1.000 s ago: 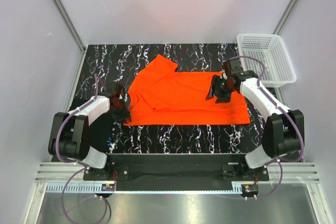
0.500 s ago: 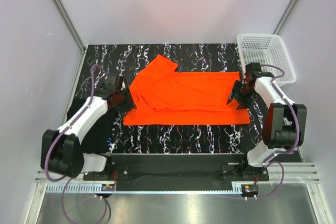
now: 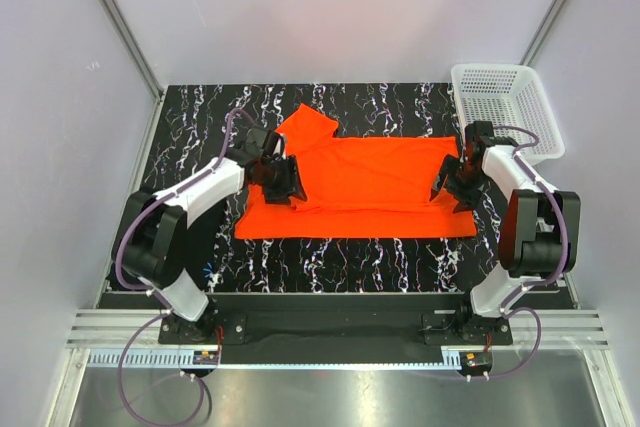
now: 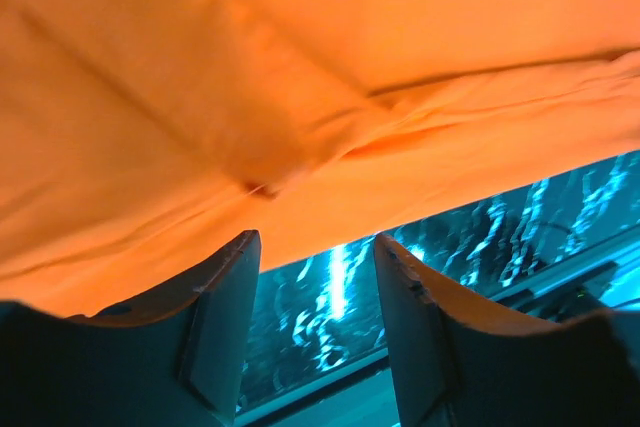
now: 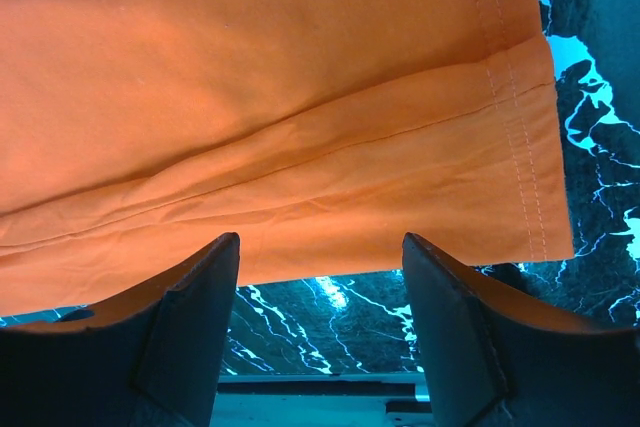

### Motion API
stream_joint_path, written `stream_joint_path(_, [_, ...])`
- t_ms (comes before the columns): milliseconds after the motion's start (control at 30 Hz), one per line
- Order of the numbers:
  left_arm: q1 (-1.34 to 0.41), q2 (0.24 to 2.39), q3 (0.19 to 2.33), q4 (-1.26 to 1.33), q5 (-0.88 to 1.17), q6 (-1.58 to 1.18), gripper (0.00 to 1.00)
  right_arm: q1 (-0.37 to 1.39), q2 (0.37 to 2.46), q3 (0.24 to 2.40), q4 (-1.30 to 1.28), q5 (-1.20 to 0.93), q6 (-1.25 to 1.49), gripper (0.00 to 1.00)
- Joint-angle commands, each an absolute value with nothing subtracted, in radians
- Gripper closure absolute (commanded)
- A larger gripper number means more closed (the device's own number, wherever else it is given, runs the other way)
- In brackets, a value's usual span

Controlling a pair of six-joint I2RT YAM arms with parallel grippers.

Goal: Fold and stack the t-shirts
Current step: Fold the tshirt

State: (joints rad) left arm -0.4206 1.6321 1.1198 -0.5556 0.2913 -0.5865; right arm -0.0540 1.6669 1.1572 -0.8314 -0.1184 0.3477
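The orange-red t-shirt point(image 3: 370, 187) lies folded lengthwise on the black marbled mat point(image 3: 330, 257), with one sleeve point(image 3: 305, 125) pointing to the back. My left gripper point(image 3: 283, 179) is open and empty, low over the shirt's left part. In the left wrist view point(image 4: 318, 332) the cloth point(image 4: 300, 97) lies just beyond the fingertips. My right gripper point(image 3: 450, 183) is open and empty at the shirt's right hem. In the right wrist view point(image 5: 320, 337) the stitched hem point(image 5: 520, 147) lies ahead. A plain black patch point(image 3: 200, 242) beside my left arm may be the black t-shirt; I cannot tell.
A white mesh basket point(image 3: 505, 107) stands at the back right, over the mat's corner, close to my right arm. Bare mat shows in front of the shirt and behind it on the left point(image 3: 210, 112). White walls close in on three sides.
My left gripper has swung right from the shirt's left edge to over its left part. My right gripper moved right to the hem, then stayed. The shirt has hardly shifted.
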Motion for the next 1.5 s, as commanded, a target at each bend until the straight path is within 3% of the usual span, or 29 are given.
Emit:
stream_joint_path(0, [-0.423,1.678,1.166,-0.518,0.311,-0.632,0.47,-0.051,1.632,1.152,-0.808,-0.121,0.345,0.27])
stream_joint_path(167, [-0.439,1.716,1.186,-0.543,0.256,-0.666,0.52,-0.051,1.589,1.128,-0.786,-0.181,0.379,0.28])
stream_joint_path(400, [-0.469,1.778,1.233,-0.578,0.196,-0.683,0.48,-0.051,1.586,1.114,-0.775,-0.210,0.393,0.27])
stream_joint_path(500, [-0.476,1.807,1.252,-0.583,0.186,-0.683,0.54,-0.051,1.578,1.106,-0.773,-0.212,0.390,0.28])
stream_joint_path(633, [-0.476,1.832,1.284,-0.592,0.172,-0.669,0.68,-0.051,1.565,1.100,-0.773,-0.209,0.387,0.28])
stream_joint_path(767, [-0.477,1.855,1.342,-0.626,0.150,-0.644,0.98,-0.051,1.557,1.095,-0.773,-0.196,0.380,0.28])
stream_joint_path(800, [-0.479,1.856,1.362,-0.629,0.140,-0.641,1.00,-0.051,1.555,1.095,-0.773,-0.196,0.379,0.28])
stream_joint_path(1133, [-0.483,1.957,1.517,-0.667,0.172,-0.621,1.00,-0.054,1.572,1.106,-0.775,-0.195,0.390,0.28])
stream_joint_path(1467, [-0.499,2.037,1.664,-0.704,0.209,-0.601,0.93,-0.055,1.588,1.114,-0.773,-0.204,0.405,0.27])
